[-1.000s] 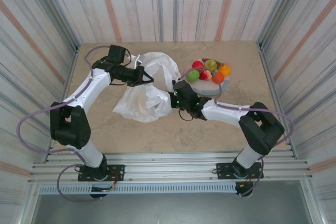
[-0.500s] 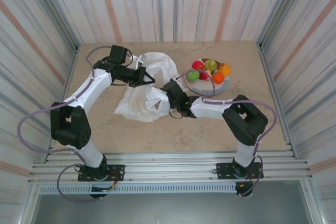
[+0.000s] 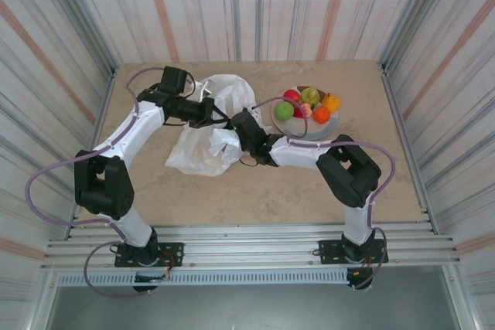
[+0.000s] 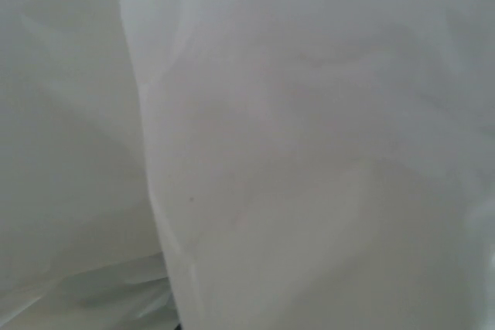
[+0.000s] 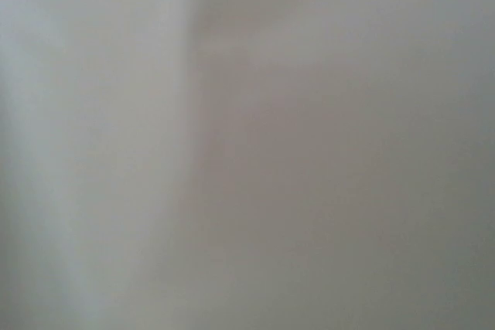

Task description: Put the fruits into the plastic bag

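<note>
Plastic bag (image 3: 199, 152) lies crumpled on the table (image 3: 271, 187), left of centre. Just right of it, the plate (image 3: 311, 131) holds the fruits (image 3: 285, 110). The left gripper (image 3: 219, 117) and right gripper (image 3: 234, 127) meet at the bag's upper edge; the left one is shut, but I cannot tell how the right one's jaws stand.

My arms are white shells with black joints: left arm (image 3: 131, 130), right arm (image 3: 305, 154). A pale purple cable (image 3: 28, 185) loops off each, running from base to wrist. My left claw (image 3: 219, 117) and right claw (image 3: 241, 130) are black, like my bolted base plates (image 3: 147, 256).
</note>
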### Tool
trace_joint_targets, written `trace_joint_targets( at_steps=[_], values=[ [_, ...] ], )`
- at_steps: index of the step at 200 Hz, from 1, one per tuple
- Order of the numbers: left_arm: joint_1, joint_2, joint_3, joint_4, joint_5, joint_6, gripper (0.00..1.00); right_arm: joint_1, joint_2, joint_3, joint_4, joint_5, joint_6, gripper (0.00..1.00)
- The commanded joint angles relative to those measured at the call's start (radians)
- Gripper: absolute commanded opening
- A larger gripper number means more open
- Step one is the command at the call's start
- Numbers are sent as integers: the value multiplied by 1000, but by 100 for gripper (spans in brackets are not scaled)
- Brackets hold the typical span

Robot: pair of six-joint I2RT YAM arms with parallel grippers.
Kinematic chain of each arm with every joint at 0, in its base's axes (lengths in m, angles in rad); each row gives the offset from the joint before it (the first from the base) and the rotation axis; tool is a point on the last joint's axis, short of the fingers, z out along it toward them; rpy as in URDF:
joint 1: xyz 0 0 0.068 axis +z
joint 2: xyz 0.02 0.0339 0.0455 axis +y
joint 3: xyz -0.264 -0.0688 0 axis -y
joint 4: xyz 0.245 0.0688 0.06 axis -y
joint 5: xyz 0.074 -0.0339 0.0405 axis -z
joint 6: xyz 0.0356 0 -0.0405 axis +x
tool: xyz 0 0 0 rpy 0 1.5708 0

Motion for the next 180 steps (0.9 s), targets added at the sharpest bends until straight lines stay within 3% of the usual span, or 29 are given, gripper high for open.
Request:
trace_joint_targets(
  at_steps=[1,85,132,180],
  values=[
    [-7,-1,-8,-2,35,-2,0,1,15,31,14,-35,-7,77],
    [8,-1,-6,-12,27,8,0,-12,-91,-44,-22,-41,-128,76],
    [51,-11,-6,-12,26,11,0,0,-285,-179,-132,53,-276,76],
    [63,1,-7,-11,21,10,0,11,-495,-295,-220,25,-469,78]
  ],
)
